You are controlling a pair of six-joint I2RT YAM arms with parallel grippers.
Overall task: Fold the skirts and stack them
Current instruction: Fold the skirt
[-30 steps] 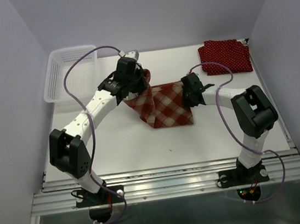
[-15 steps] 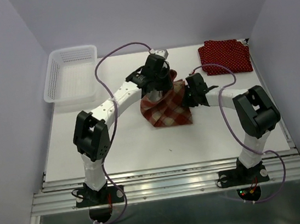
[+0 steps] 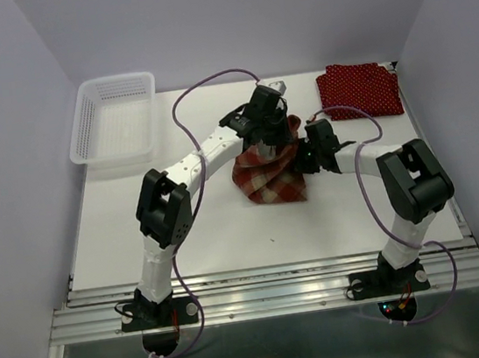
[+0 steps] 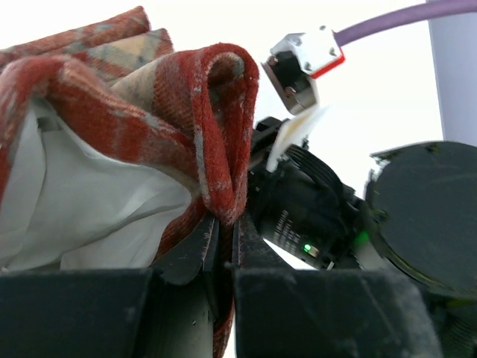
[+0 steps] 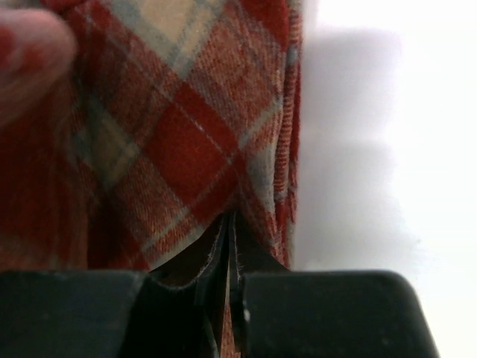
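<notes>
Both pinching plaid skirt (image 3: 268, 184) — left claw (image 4: 223, 231), right claw (image 5: 229, 239) | basket (image 3: 118, 129) back-left | dotted skirt (image 3: 358, 88) back-right

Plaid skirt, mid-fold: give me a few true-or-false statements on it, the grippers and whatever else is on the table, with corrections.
1. The left gripper and the right gripper are both shut on the plaid skirt. True.
2. The polka-dot skirt lies inside the white basket. False: it lies on the table at the far right corner, apart from the basket.
3. The plaid skirt lies flat and fully spread. False: it is bunched up between the two grippers.
4. The white basket sits at the table's far left corner. True.
</notes>
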